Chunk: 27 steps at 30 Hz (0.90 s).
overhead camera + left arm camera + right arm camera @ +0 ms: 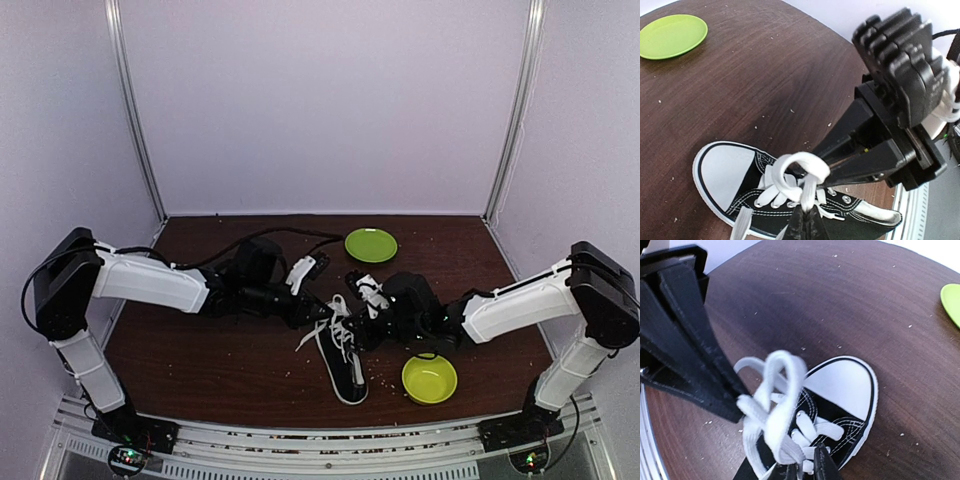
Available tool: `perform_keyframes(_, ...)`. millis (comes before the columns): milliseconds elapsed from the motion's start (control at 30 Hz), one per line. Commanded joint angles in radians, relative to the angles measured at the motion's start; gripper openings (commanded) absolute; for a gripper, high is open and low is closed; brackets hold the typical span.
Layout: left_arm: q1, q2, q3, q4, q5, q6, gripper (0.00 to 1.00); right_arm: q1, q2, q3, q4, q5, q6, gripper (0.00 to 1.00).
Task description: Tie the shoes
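Black sneaker (345,365) beneath left gripper (807,220), right gripper (807,465); white laces (805,157) pinched

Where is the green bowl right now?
In the top view, the green bowl sits front right, just right of the sneaker, on the near side of the right arm.

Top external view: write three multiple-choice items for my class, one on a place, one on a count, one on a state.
1. The green bowl sits: A right of the sneaker heel; B at the far edge; C under the shoe.
2. Green dishes: A one; B three; C two.
3. The laces are: A missing; B lifted in loops; C lying flat.
Key: A, it lies beside the heel; C, bowl plus plate; B, left gripper and right gripper pinch raised loops.
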Motion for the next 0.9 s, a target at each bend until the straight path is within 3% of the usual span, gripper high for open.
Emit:
perform_keyframes(0,0.001,-0.039,-0.023,0.073,0.053,-0.040,0.00,0.018,0.006,-0.019,0.114,0.117,-0.002,0.12)
perform_keyframes(533,-0.016,-0.034,-0.067,0.088,0.121,-0.073,0.00,0.114,0.118,0.006,0.299,0.432,0.022,0.09)
perform_keyframes(733,-0.019,-0.047,-0.077,0.084,0.119,-0.077,0.00,0.119,0.135,-0.010,0.360,0.461,0.078,0.00)
perform_keyframes(867,-0.018,-0.094,-0.108,0.079,0.083,-0.083,0.11,0.123,0.126,-0.036,0.395,0.470,0.090,0.00)
